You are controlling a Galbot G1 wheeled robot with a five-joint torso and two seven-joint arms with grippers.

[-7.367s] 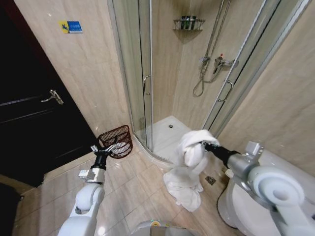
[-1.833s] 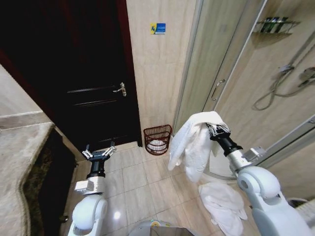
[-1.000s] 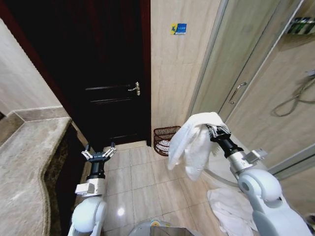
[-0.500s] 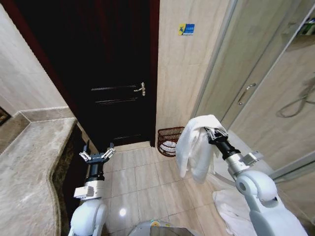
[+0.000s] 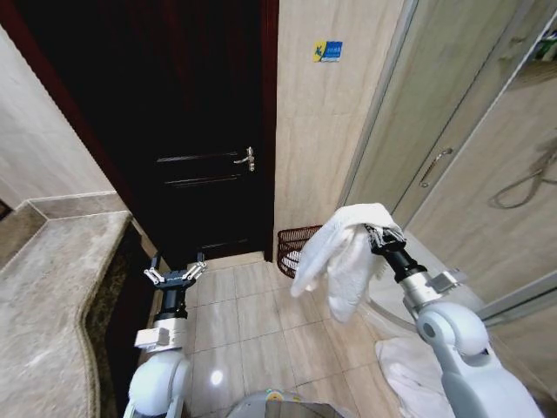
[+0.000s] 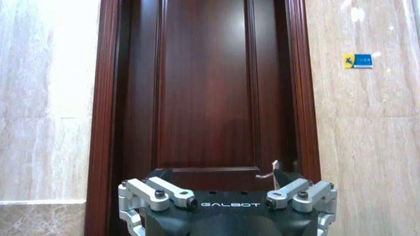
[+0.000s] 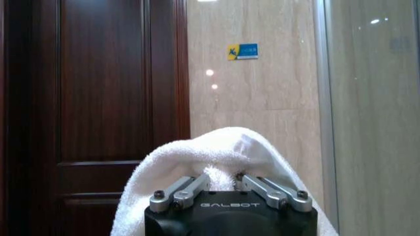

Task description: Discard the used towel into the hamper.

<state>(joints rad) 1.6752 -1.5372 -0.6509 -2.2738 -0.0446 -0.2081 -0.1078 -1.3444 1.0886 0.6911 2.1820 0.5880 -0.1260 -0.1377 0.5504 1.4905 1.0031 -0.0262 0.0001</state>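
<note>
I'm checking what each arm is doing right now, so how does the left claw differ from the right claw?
The left claw is open and empty; the right claw is shut on the white towel. The left claw sits well above the floor tiles, facing the dark door; the right claw is held higher, with the towel hanging in front of the hamper. Both point forward.

**Three cameras, one door**

The head camera looks forward and down from high up, taking in both arms, the tiled floor (image 5: 261, 318) and the dark wooden door (image 5: 187, 131) ahead. Each wrist camera sits just behind its own gripper (left gripper (image 6: 226, 199), right gripper (image 7: 225, 189)) and faces level, straight at the wall. All three views share the door and the small blue sign (image 5: 328, 50) on the beige tiled wall beside it.
</note>
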